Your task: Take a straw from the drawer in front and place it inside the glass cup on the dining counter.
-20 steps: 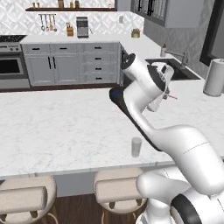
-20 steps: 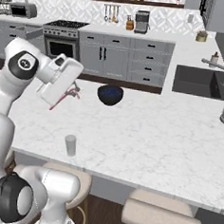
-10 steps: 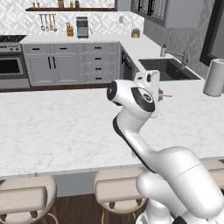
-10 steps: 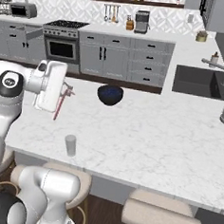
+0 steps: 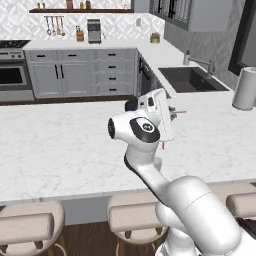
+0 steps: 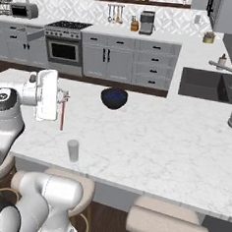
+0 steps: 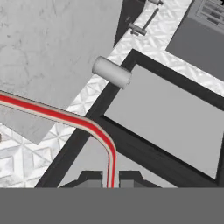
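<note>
My gripper (image 6: 65,96) is shut on the red straw (image 6: 62,116), which hangs straight down from it over the dining counter (image 6: 150,140). The glass cup (image 6: 73,150) stands upright near the counter's front edge, a little right of and closer than the straw's lower end. In the left base view the gripper (image 5: 173,113) pokes out beside my forearm, with a bit of straw (image 5: 163,145) below it. From the hand view the straw (image 7: 65,117) runs up between the fingertips (image 7: 89,177) and bends off to the left. A grey drawer (image 6: 36,32) stands pulled out left of the stove.
A dark-blue bowl (image 6: 113,98) sits mid-counter beyond the gripper. A paper towel roll (image 5: 245,89) stands at the counter's right end beside the sink (image 6: 205,84). Tan stools (image 6: 166,225) line the near edge. My own arm (image 5: 142,131) blocks the counter's middle in the left base view.
The arm has rolled its elbow over while the gripper stayed shut. The straw has gone from slanted to hanging upright and sits slightly lower, nearer the cup.
</note>
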